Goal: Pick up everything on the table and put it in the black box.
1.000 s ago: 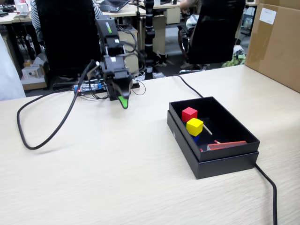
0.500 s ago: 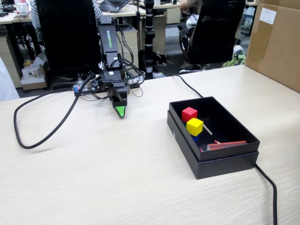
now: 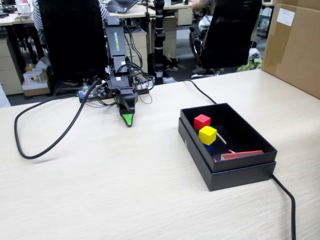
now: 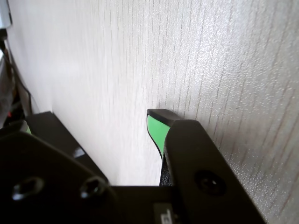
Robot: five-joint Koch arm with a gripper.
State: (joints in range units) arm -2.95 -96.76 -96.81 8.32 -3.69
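Note:
In the fixed view the black box [image 3: 235,172] sits on the table [image 3: 125,190] at the right. A red cube [image 3: 202,121] and a yellow cube [image 3: 207,135] lie in it, and a blue cube [image 3: 208,146] peeks out from under the yellow one. My gripper [image 3: 128,120] points down at the table's far side, well left of the box, its green-padded tip just above the wood. The wrist view shows the gripper [image 4: 93,120] open, with only bare wood grain between the green pad [image 4: 155,128] and the other jaw.
A thin white stick [image 3: 220,137] and a flat red-edged strip [image 3: 241,155] also lie in the box. A thick black cable [image 3: 45,145] loops on the table's left, and another cable [image 3: 287,200] runs past the box. A brown carton [image 3: 295,45] stands far right.
The arm has swung a little and straightened. The gripper tip has dropped lower toward the table and moved slightly left. The cubes in the box have not moved.

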